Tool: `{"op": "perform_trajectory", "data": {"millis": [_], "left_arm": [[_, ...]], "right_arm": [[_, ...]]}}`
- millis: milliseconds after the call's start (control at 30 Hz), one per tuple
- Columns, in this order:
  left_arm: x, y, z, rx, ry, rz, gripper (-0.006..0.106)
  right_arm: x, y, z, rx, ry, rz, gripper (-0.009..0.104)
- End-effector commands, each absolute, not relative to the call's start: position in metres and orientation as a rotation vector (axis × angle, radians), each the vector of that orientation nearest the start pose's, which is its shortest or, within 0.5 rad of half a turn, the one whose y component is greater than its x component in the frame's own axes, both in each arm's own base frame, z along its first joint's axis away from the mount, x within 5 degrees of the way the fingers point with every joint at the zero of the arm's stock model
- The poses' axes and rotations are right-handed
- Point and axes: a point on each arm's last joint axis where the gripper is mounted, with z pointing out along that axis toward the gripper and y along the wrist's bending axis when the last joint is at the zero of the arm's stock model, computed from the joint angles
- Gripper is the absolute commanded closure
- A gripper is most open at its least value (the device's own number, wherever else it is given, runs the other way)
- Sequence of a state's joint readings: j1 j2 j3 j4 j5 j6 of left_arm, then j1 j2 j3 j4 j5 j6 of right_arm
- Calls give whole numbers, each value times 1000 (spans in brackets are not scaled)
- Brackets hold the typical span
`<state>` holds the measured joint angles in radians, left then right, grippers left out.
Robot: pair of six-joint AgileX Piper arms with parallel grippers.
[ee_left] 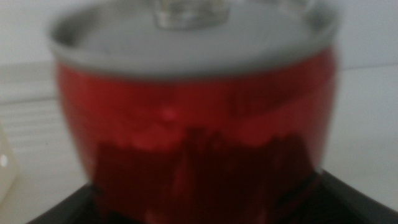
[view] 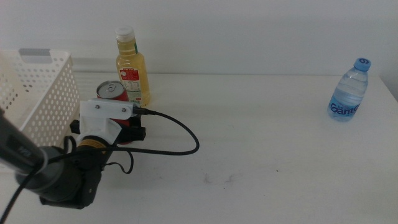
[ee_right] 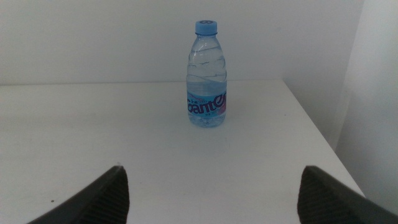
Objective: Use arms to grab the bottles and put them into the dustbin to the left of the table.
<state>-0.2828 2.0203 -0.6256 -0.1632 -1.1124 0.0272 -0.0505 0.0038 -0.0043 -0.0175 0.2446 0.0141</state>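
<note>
The red soda can (view: 112,91) stands upright on the table (view: 261,143) in front of the yellow-liquid bottle (view: 132,67) with the white cap. My left gripper (view: 126,129) reaches it from the near side, its white bracket over the can's lower half. The can (ee_left: 193,118) fills the left wrist view, blurred, with my left gripper (ee_left: 205,199) open and a dark jaw on each side of its base. The clear water bottle (view: 348,93) with blue cap stands far right. My right gripper (ee_right: 211,186) is open, well short of that bottle (ee_right: 206,81), and is out of the middle view.
The white perforated dustbin (view: 37,87) stands at the left edge, just beside the can and my left arm. A black cable (view: 180,140) loops from the left wrist across the table. The table's right edge (ee_right: 323,143) runs close to the water bottle.
</note>
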Motion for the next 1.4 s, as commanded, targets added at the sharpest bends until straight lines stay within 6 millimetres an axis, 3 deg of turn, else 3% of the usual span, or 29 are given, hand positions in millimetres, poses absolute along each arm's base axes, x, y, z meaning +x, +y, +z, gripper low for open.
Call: {"op": "perform_trajectory", "data": {"millis": [0,100,233,267,433,700,767,867,1033,1167,1267,1367], "left_arm": [[328,-82,99,99,1774,-96,8],[331,-83,93,109,1780,-84,19],[330,-82,95,103,1772,-85,54],[325,-81,101,117,1762,-80,71],[302,-82,142,136,1790,-141,102],[250,-84,237,227,2246,-259,102],[245,-80,263,227,2347,-277,102],[256,-65,303,292,2454,-204,102],[291,-13,354,261,2607,-36,102],[318,38,364,185,2668,90,102],[338,71,349,99,2693,126,102],[355,95,321,27,2737,131,102]], "right_arm": [[55,-4,192,46,1722,-55,7],[55,-4,192,46,1722,-55,7],[55,-4,192,46,1722,-55,7],[55,-4,192,46,1722,-55,7],[55,-4,192,46,1722,-55,7],[55,-4,192,46,1722,-55,7],[55,-4,192,46,1722,-55,7],[55,-4,192,46,1722,-55,7],[55,-4,192,46,1722,-55,7],[55,-4,192,46,1722,-55,7],[55,-4,192,46,1722,-55,7],[55,-4,192,46,1722,-55,7]]}}
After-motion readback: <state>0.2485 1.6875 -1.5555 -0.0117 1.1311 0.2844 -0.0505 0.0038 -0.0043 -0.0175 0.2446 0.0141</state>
